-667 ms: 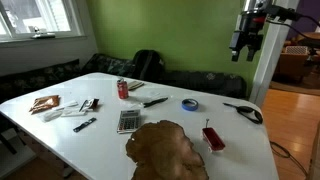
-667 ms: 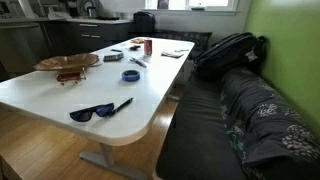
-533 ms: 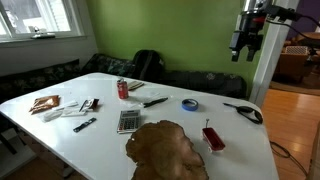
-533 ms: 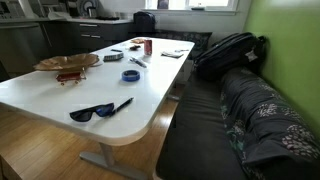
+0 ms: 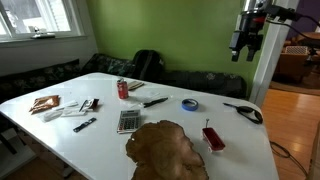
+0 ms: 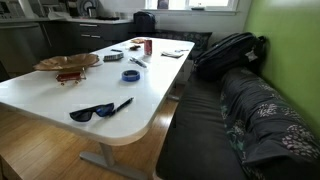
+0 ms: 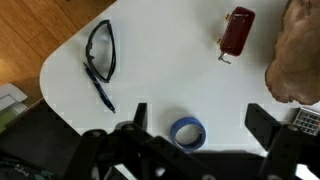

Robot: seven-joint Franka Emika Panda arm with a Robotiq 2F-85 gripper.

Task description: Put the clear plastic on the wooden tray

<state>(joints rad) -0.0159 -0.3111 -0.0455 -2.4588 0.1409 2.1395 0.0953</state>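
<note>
The gripper (image 7: 196,112) is seen in the wrist view with its two fingers spread wide and nothing held between them. In an exterior view the same gripper (image 5: 243,42) is found high above one end of the white table (image 5: 235,150), clear of everything on it. Below the fingers, a blue tape roll (image 7: 188,132) is seen lying flat. Farther out, dark sunglasses (image 7: 100,50) lie near the table's rounded corner with a dark pen (image 7: 100,92) just beside them. A small red object (image 7: 237,32) is placed near the wavy edge of the wooden tray (image 7: 300,55). In an exterior view the wooden tray (image 5: 165,150) is shown flat on the table with a grey calculator (image 5: 127,121) just beside its edge. The clear plastic (image 5: 135,86) can be made out, small and silvery, on the tabletop just beside a red can (image 5: 123,89). It is well apart from the tray, with the calculator between them, and nowhere near the gripper.
</note>
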